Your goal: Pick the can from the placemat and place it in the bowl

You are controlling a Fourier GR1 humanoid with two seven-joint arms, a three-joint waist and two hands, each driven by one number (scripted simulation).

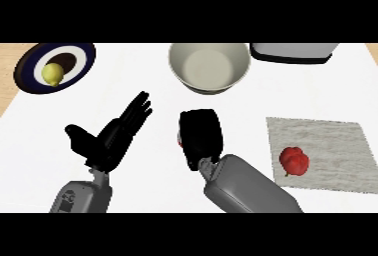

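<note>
Right hand (pixel 201 137) mid-surface, back turned up, fingers curled down round something mostly hidden beneath; only a red sliver at its left edge, presumably the can (pixel 180 141). Grey forearm running back from it toward the lower right edge, slanted. Held well short of the bowl (pixel 210 66), which sits straight ahead of the hand near the far edge, white and deep, nothing showing inside. Off to the right, apart from the hand, a grey mat (pixel 325 145) lying flat on the white surface (pixel 148 75), with a red pepper (pixel 294 161) on its left part and no can on it. Left hand (pixel 111 137) to the left of the right one, open, fingers straight and together pointing up and to the right, thumb spread out to the left, holding nothing, palm facing the view; grey forearm below it at the lower left. Far left corner: dark blue plate (pixel 29 75) with a yellow lemon (pixel 52 73) on it. Far right, beside the bowl: a white box with a dark base (pixel 291 52), cut off by the edge.
</note>
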